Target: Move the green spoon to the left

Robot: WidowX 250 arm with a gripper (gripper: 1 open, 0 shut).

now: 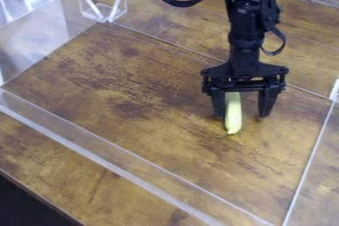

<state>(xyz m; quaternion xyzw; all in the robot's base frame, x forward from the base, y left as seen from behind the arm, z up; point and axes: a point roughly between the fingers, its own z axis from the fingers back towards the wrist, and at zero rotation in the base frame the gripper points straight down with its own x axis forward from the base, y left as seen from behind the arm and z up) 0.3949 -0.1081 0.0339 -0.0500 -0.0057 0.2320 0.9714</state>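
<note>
Yellow-green handle on the spoon [233,114], matte black gripper [243,96], table [133,101] brown with seemingly darker mottling.

Brown wooden tabletop [126,101], glossy; spoon handle [233,116] smooth plastic.

1. Robot arms: one, dark in colour, entering at the top of the frame, right of centre.
2. Grippers [243,106]: one, at the arm's lower end.
3. Utensils: one, the green spoon [233,114] (partly covered by the gripper).
4. White wire-like stands [102,5]: one, upper left.
5. Wooden work surfaces [119,101]: one.
</note>
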